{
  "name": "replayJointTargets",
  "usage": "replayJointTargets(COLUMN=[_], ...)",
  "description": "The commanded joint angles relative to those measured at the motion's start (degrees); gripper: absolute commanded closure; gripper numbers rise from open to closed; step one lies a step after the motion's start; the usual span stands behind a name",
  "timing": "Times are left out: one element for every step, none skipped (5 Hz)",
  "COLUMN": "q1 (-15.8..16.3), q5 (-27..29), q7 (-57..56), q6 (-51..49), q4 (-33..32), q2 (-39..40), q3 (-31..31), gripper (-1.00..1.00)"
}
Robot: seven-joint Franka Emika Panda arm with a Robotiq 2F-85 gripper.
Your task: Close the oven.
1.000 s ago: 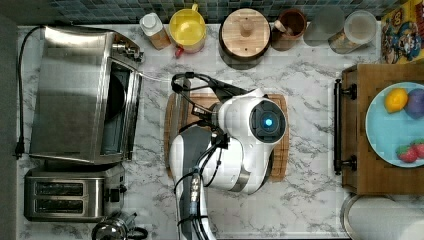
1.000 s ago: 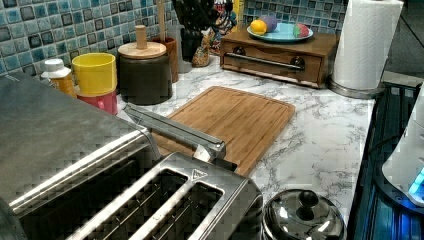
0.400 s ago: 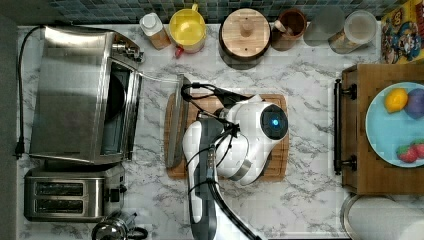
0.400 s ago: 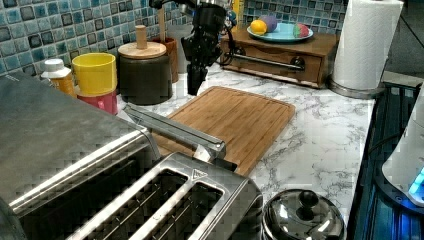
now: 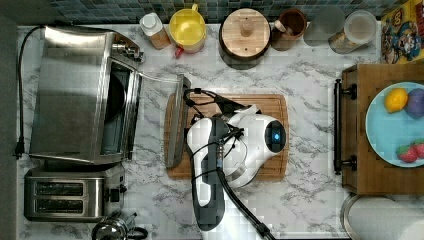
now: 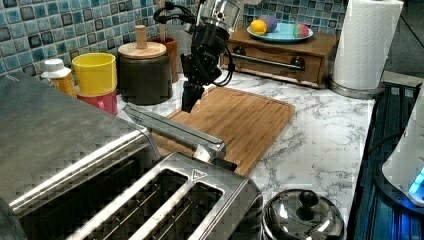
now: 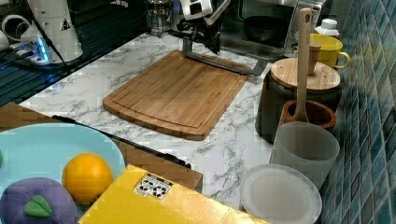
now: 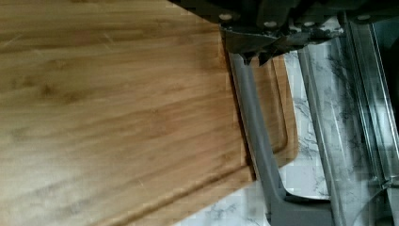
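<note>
The steel oven [image 5: 70, 95] [image 6: 50, 135] [image 7: 266, 21] stands at the top view's left with its glass door [image 8: 348, 117] dropped flat. The door's bar handle [image 5: 177, 125] [image 6: 170, 130] [image 7: 224, 63] [image 8: 256, 141] lies over the edge of the wooden cutting board [image 5: 250, 107]. My gripper [image 6: 189, 102] [image 7: 201, 44] [image 8: 251, 49] points down, shut and holding nothing. It hangs just above the handle, near the middle of its length. In the top view my arm [image 5: 235, 145] hides it.
A two-slot toaster [image 5: 70, 195] [image 6: 190, 200] sits beside the oven, with a kettle lid [image 6: 302, 215] nearby. A yellow mug [image 5: 187, 27] and a wood-lidded canister [image 5: 245, 32] line the tiled wall. A wooden drawer box [image 5: 380, 130] with a fruit plate and a paper towel roll [image 6: 367, 45] stand beyond the board.
My arm has moved almost straight down, and the gripper has come down close to the door handle. The door has not moved.
</note>
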Motion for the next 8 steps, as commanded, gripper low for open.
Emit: replayJointTargets(q1=[1.3, 1.9, 1.6, 0.6, 0.2, 1.1, 2.3, 2.4], q5=[3.9, 2.9, 3.8, 9.8, 9.8, 5.0, 2.9, 3.3], q7=[-6.8, -6.4, -6.5, -10.2, -9.6, -6.0, -3.6, -3.7], q6=[1.4, 0.8, -0.9, 0.2, -1.8, -5.0, -5.5, -5.1], q4=[3.6, 5.7, 7.1, 5.2, 6.0, 9.6, 12.0, 12.9], q2=[3.3, 6.0, 6.9, 2.7, 1.5, 6.7, 10.7, 12.3], q3=[1.9, 3.7, 4.2, 5.0, 4.5, 4.5, 5.6, 5.8], gripper=[1.0, 1.0, 1.0, 1.0, 1.0, 1.0, 1.0, 1.0])
